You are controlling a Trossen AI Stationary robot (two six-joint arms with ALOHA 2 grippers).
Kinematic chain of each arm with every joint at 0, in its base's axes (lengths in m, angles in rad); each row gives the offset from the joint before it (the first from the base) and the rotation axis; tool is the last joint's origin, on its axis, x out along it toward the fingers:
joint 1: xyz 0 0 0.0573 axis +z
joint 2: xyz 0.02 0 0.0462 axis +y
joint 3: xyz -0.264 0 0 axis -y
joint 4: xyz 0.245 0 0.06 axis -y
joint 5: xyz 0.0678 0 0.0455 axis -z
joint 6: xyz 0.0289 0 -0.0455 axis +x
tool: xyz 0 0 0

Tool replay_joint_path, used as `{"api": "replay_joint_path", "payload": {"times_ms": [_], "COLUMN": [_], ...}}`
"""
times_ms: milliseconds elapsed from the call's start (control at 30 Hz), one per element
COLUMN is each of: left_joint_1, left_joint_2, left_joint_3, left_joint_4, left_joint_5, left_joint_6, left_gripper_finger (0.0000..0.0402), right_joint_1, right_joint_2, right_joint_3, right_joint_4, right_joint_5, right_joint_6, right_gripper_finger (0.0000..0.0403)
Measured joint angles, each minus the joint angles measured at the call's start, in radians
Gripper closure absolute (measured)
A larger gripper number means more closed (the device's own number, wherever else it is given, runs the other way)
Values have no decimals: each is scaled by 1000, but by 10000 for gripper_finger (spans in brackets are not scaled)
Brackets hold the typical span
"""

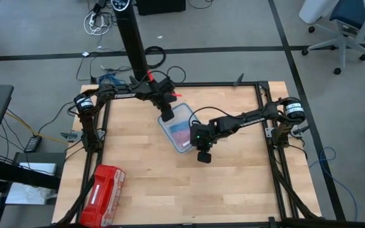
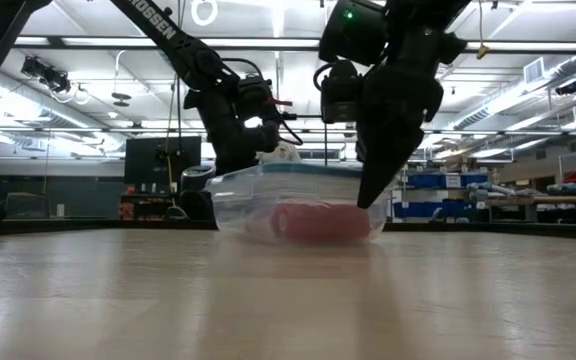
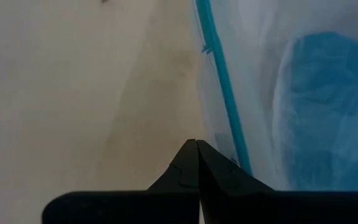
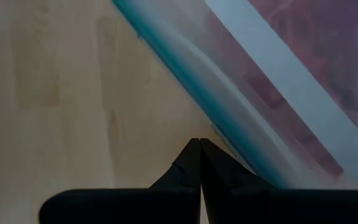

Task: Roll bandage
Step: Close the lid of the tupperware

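the wooden table (image 1: 233, 190) fills most of the high view, framed by a dark metal rail. near its centre, slightly toward the upper middle of the frame, sits a clear plastic container (image 1: 177, 128) with a teal-edged lid, lying at a slant. in the low view the container (image 2: 298, 205) stands mid-frame on the tabletop, with pink-red rolls (image 2: 318, 222) showing through its lower wall.

the left arm reaches in from the upper left of the high view and its left gripper (image 1: 167, 116) points down at the container's upper-left edge. its fingers are pressed together with nothing between them; in the left wrist view the closed tips (image 3: 197, 144) sit just beside the lid's teal rim (image 3: 221, 81).

the right arm stretches in from the right rail, and the right gripper (image 1: 204, 157) hangs at the container's lower-right corner. it is clenched too, holding nothing; in the right wrist view the joined tips (image 4: 199, 143) lie just beside the teal rim (image 4: 185, 59), and in the low view it points down in front of the container's right end.

at the lower left of the high view lies a red plastic-wrapped pack (image 1: 104, 193), well apart from both arms.

the bandage (image 3: 325, 112) is inside the container: a bright blue mass seen blurred through the lid at the right of the left wrist view. its shape cannot be made out.
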Motion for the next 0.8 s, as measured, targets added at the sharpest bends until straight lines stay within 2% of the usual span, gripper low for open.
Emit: {"api": "replay_joint_path", "payload": {"times_ms": [367, 633, 800], "left_joint_1": [63, 80, 86], "left_joint_2": [-22, -109, -111], "left_joint_3": [28, 98, 135], "left_joint_4": [28, 113, 64], "left_joint_5": [138, 147, 122], "left_joint_6": [-27, -2, -7], "left_gripper_finger": [402, 401, 401], "right_joint_1": [59, 56, 40], "right_joint_2": [-84, -186, -201], "right_joint_3": [2, 3, 4], "right_joint_4": [-133, -137, -150], "right_joint_5": [27, 66, 66], "right_joint_6": [107, 181, 182], "right_gripper_finger": [403, 403, 403]}}
